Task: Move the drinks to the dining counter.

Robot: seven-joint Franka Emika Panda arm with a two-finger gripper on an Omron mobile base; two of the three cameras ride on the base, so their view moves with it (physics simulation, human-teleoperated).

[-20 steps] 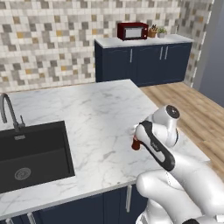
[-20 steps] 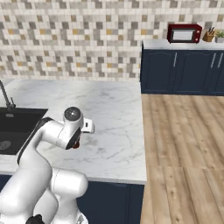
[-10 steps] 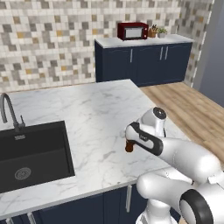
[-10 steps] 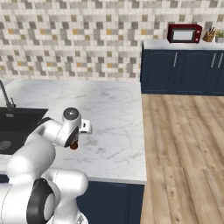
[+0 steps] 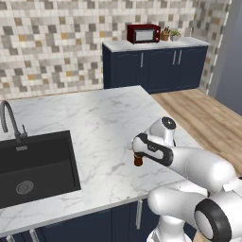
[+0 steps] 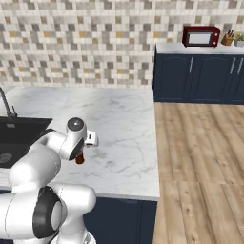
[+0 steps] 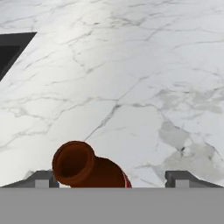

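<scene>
The dark brown cola bottle rests on the white marble dining counter near its front right edge, right under my hand. In the hand view its open round top shows low and left, with a sliver of red label beside it. My gripper straddles the bottle with its fingers wide apart. The left fingertip is close to the bottle and the right one stands clear of it. From the right base view, the bottle peeks out below the gripper. The carton and the yellow-orange bottle are out of view.
The black inset sink with its curved faucet lies to the left. A navy cabinet run with a red microwave stands against the far wall. Wood floor stretches to the right of the island.
The arm has swung a little left and down over the counter, carrying the cola bottle with it until it sits on the marble.
</scene>
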